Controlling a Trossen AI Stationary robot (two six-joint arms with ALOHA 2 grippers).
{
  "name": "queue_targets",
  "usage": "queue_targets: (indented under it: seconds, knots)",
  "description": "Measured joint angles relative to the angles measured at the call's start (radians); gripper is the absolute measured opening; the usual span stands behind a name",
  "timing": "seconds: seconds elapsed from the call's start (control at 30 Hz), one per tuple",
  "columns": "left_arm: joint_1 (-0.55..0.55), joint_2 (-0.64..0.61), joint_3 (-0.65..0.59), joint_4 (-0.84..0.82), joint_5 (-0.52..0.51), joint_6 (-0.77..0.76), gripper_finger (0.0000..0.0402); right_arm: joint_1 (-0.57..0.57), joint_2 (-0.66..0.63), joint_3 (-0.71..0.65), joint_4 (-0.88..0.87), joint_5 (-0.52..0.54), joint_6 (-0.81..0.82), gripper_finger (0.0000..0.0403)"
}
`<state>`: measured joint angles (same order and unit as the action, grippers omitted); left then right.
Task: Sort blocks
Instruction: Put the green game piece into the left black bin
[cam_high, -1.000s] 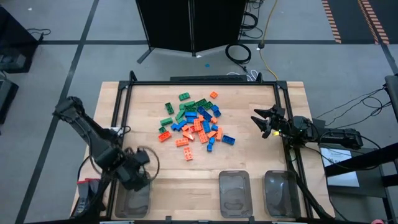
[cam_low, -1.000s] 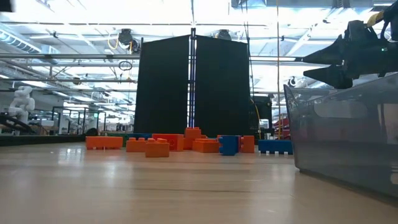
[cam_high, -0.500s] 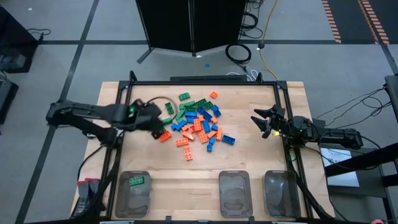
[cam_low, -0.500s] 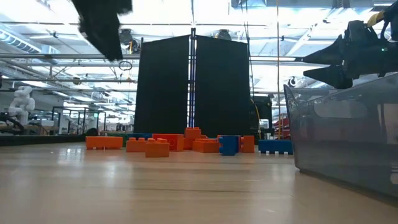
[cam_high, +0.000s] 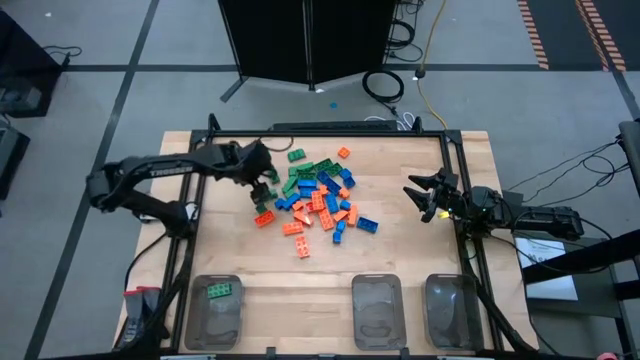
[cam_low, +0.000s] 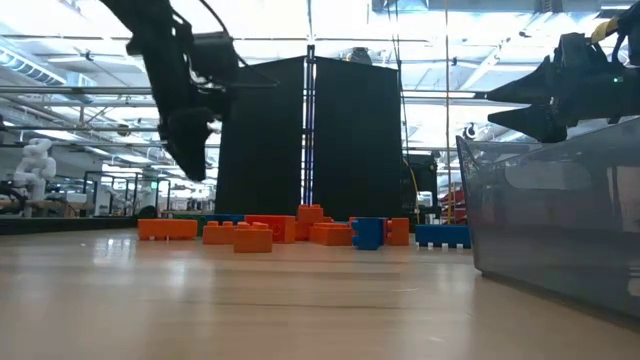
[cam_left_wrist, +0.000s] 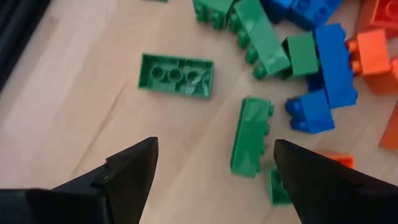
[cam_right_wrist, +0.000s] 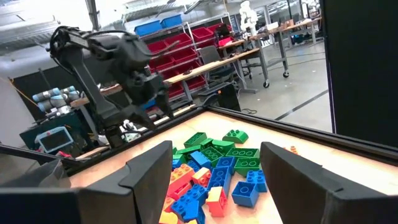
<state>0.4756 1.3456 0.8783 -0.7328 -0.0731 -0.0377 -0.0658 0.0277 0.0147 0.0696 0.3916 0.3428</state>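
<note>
Swung from the near-left tray up to the pile, the left end effector (cam_high: 262, 176) hovers wide and empty over the blocks (cam_high: 318, 196) mid-counter, its wrist view framing a green block (cam_left_wrist: 251, 135) between its fingers, while the right end effector (cam_high: 424, 196) waits open at the right edge.

Blocks (cam_high: 318, 198) lie heaped at the middle of the desk (cam_high: 400, 250), toward its far edge. Three trays line the near edge: left tray (cam_high: 215, 305), middle tray (cam_high: 377, 308), right tray (cam_high: 450, 308). One block (cam_high: 219, 290) lies in the left tray. The left pincer (cam_high: 263, 188) hangs over the heap's left edge. The right pincer (cam_high: 422, 200) sits near the desk's right rail, well apart from the heap.
</note>
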Motion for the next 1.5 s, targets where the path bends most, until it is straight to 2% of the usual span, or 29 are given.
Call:
queue_targets:
  seconds: [0.23, 0.63, 0.77, 0.87, 0.97, 1.0, 1.13, 1.33, 1.5]
  knots:
    - [0.04, 0.076, -0.001, 0.036, 0.122, 0.093, 0.0321, 0.0, 0.0, 0.0, 0.0, 0.0, 0.011, 0.0238]
    - [0.012, 0.272, -0.001, 0.092, 0.124, 0.177, 0.0318, 0.0, 0.0, 0.0, 0.0, 0.0, 0.011, 0.0238]
    - [-0.005, 0.321, 0.001, 0.097, 0.089, 0.178, 0.0271, 0.0, 0.0, 0.0, 0.0, 0.0, 0.011, 0.0238]
    - [-0.02, 0.328, 0.003, 0.102, 0.056, 0.178, 0.0194, 0.0, 0.003, 0.0, 0.0, 0.001, 0.011, 0.0238]
    - [-0.028, 0.317, 0.011, 0.099, 0.027, 0.176, 0.0095, 0.0, 0.011, 0.0, 0.0, 0.001, 0.011, 0.0238]
    - [-0.028, 0.308, 0.014, 0.094, 0.009, 0.175, 0.0075, 0.0, 0.017, 0.0, 0.0, 0.001, 0.011, 0.0238]
    - [-0.031, 0.261, 0.043, 0.029, -0.009, 0.148, 0.0075, 0.0, 0.036, 0.0, 0.0, 0.001, 0.011, 0.0238]
    - [-0.056, 0.126, 0.145, -0.2, -0.002, 0.054, 0.0075, 0.0, 0.069, 0.0, 0.0, 0.002, 0.011, 0.0238]
    - [-0.161, -0.051, 0.244, -0.382, 0.067, -0.155, 0.0075, 0.0, 0.074, 0.0, 0.002, 0.003, 0.037, 0.0238]
